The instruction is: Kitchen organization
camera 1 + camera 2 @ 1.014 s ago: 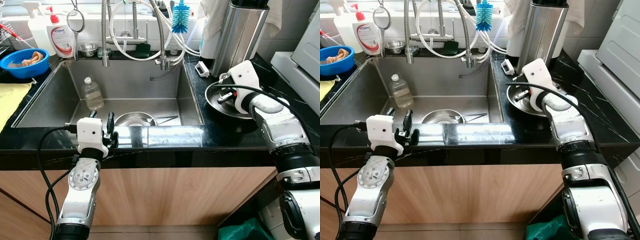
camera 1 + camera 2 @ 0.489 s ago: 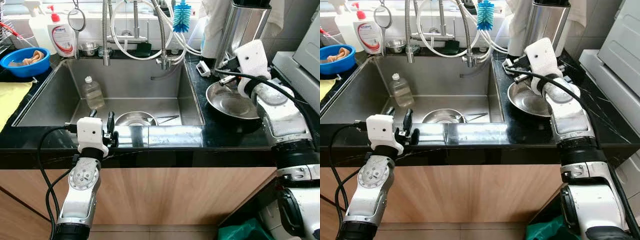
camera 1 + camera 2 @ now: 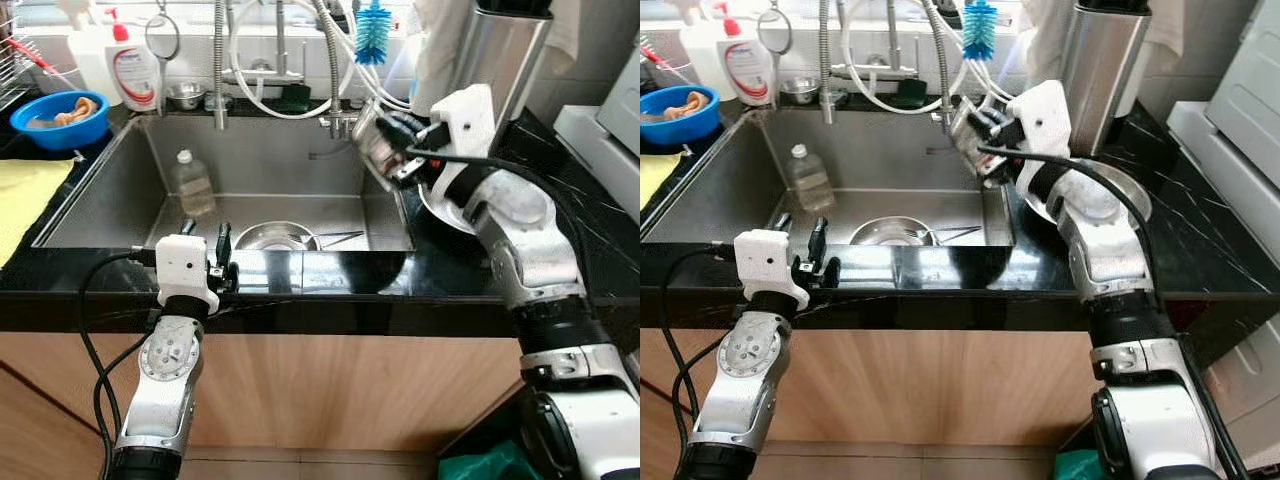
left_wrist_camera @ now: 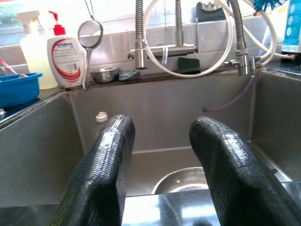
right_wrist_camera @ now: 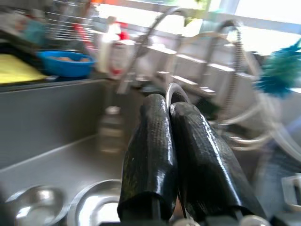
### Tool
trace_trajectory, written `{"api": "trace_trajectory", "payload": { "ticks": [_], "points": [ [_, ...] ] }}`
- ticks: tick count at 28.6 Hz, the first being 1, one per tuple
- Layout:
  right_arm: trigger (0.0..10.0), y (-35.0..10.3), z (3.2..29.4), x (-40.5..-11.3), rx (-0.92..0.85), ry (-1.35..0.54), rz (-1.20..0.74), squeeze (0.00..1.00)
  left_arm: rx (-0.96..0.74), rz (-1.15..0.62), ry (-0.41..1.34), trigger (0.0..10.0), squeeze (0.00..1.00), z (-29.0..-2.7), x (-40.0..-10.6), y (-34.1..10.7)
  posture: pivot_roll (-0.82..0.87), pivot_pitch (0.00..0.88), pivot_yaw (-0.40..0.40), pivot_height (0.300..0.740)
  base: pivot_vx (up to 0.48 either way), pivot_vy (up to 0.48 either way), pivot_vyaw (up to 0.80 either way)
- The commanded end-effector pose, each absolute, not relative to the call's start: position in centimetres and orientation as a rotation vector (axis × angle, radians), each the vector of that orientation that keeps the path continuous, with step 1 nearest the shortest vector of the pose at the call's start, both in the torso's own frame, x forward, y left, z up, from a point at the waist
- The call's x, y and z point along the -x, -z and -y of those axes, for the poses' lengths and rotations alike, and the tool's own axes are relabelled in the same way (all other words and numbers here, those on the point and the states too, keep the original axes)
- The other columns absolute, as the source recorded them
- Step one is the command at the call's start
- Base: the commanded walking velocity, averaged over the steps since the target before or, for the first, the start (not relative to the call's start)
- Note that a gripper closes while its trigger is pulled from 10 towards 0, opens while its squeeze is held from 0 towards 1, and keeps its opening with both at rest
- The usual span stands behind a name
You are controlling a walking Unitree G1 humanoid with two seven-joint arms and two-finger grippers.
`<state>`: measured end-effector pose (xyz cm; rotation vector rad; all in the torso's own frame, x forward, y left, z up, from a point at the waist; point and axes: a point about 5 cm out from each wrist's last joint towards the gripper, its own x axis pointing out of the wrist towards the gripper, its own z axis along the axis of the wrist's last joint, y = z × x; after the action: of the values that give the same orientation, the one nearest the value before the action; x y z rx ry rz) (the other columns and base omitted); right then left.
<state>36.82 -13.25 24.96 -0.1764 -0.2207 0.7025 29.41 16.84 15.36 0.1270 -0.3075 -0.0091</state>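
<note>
Black stone counter [image 3: 330,275] around a steel sink [image 3: 260,170]; tap hoses, a blue brush [image 3: 375,28] and a soap bottle [image 3: 135,72] stand behind the sink. Right gripper [image 3: 975,128], fingers pressed together on the rim of a small steel bowl [image 3: 368,150], holds it tilted above the sink's right edge. Left gripper [image 3: 203,240], fingers spread and holding nothing, rests at the sink's front edge. A second bowl [image 3: 272,236] lies in the sink.
</note>
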Motion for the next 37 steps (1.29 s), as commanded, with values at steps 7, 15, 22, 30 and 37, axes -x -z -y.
{"api": "trace_trajectory", "payload": {
  "ticks": [7,15,22,30,37],
  "points": [
    [10.0,-23.7,13.4,-36.8,0.030,-0.766,0.191,0.00,-0.131,0.269,-0.003,10.0,0.00,-17.0,-29.2,-14.5,-0.08,0.000,-0.032,0.706,0.000,0.000,0.00],
    [10.0,-21.0,13.1,-36.6,-0.049,-0.814,0.103,0.00,-0.127,0.265,-0.014,10.0,0.00,-17.0,-29.0,-14.4,-0.07,0.000,-0.035,0.706,0.000,0.000,0.00],
    [10.0,-19.6,13.0,-36.9,-0.081,-0.778,0.078,0.00,-0.128,0.267,-0.016,10.0,0.00,-17.1,-29.0,-14.5,-0.07,0.000,-0.033,0.706,0.000,0.000,0.00],
    [10.0,-20.1,13.4,-37.6,-0.047,-0.680,0.110,0.00,-0.127,0.266,-0.015,10.0,0.00,-17.1,-28.9,-14.5,-0.07,0.001,-0.030,0.706,0.000,0.000,0.00],
    [10.0,-19.9,13.5,-37.8,-0.056,-0.651,0.107,0.00,-0.128,0.265,-0.015,10.0,0.00,-17.1,-28.9,-14.5,-0.07,0.002,-0.030,0.706,0.000,0.000,0.00]
  ]
}}
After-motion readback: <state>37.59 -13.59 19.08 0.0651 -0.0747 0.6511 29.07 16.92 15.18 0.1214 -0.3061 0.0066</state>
